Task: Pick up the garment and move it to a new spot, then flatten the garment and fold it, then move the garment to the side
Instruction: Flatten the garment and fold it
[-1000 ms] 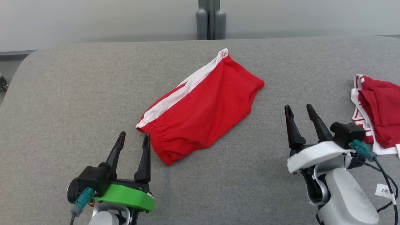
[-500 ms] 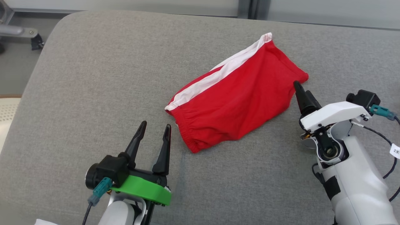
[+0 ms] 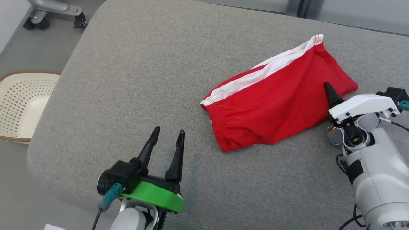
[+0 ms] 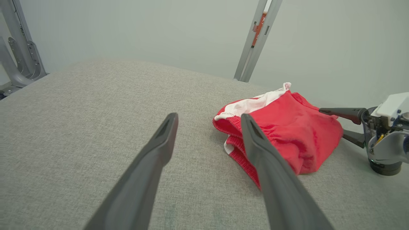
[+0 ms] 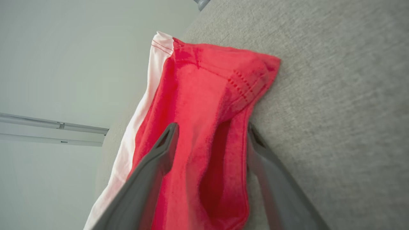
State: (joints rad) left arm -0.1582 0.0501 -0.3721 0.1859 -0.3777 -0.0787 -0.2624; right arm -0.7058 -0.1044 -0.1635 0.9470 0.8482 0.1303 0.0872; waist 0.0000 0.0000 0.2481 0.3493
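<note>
The grey surface (image 3: 127, 80) is rounding off at its left edge toward the floor, where a pale basket (image 3: 19, 105) is sitting, and a broad bare stretch is lying open left of the red garment (image 3: 274, 102). The garment is lying flat right of centre, its long axis running diagonally, elastic waistband near-left, hem far-right, white stripe along the far side. The left fingers (image 3: 176, 153) are hovering spread and empty near the waistband. The right fingers (image 5: 150, 169) are straddling the hem end, spread wide, not clamping it.
</note>
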